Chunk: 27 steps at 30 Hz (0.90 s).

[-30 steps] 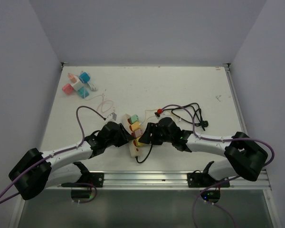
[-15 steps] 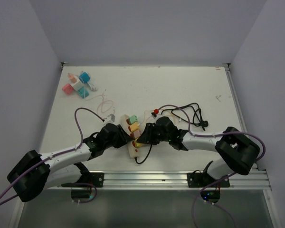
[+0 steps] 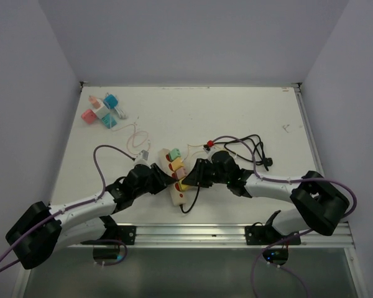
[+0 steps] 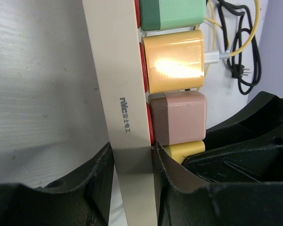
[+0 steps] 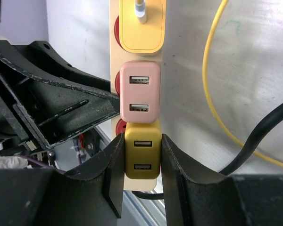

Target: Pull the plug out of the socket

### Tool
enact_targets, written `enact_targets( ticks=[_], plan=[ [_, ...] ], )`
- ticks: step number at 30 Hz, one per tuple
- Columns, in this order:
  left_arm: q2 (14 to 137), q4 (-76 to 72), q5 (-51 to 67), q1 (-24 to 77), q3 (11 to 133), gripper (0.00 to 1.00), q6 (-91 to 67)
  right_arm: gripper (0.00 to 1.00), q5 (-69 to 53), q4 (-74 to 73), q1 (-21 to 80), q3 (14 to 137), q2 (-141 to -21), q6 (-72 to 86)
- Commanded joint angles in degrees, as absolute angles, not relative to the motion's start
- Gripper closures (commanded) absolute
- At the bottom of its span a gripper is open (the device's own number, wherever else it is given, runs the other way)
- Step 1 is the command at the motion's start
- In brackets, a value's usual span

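Note:
The socket is a cream power strip (image 3: 179, 197) lying mid-table with a row of cube plugs in it. My left gripper (image 3: 166, 181) comes in from the left and is shut across the strip's body (image 4: 125, 94), one finger on each long side. My right gripper (image 3: 189, 182) reaches in from the right and is shut on the mustard-yellow plug (image 5: 141, 155) at the strip's near end, its fingers (image 5: 114, 155) pressed on both flanks. That plug (image 4: 184, 150) still sits in the strip, next to a pink plug (image 5: 139, 92). Further along are a light yellow plug (image 4: 174, 61) and a green plug (image 4: 172, 13).
A coiled black cable (image 3: 252, 149) lies right of the strip, and the strip's own black cord (image 3: 188, 206) loops off its near end. Thin yellow and pink wires (image 3: 137, 133) trail toward the back. Several coloured adapters (image 3: 101, 110) sit at the back left. An aluminium rail (image 3: 193, 233) edges the table.
My right gripper's jaws have closed onto the mustard-yellow plug. The left gripper has kept its hold on the strip while both arms shifted slightly.

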<state>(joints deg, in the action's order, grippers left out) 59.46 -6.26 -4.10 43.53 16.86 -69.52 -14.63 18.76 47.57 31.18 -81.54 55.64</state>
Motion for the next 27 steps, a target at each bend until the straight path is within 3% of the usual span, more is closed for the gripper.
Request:
enact_targets(
  ticks=[1,18,27],
  plan=[
    [57.84,-3.96,-9.31,42.19,13.72,1.00,-68.64,1.00,-14.41,18.55,43.34,29.97,-76.91,53.79],
    [61.34,11.50,-16.61,42.19,21.70,1.00,-69.43,1.00,-13.89,12.22,40.69,32.17,-74.97,48.43],
    [67.67,11.60,-17.67,42.10,24.61,1.00,-68.64,1.00,-13.98,15.12,40.78,30.32,-78.22,49.13]
  ],
)
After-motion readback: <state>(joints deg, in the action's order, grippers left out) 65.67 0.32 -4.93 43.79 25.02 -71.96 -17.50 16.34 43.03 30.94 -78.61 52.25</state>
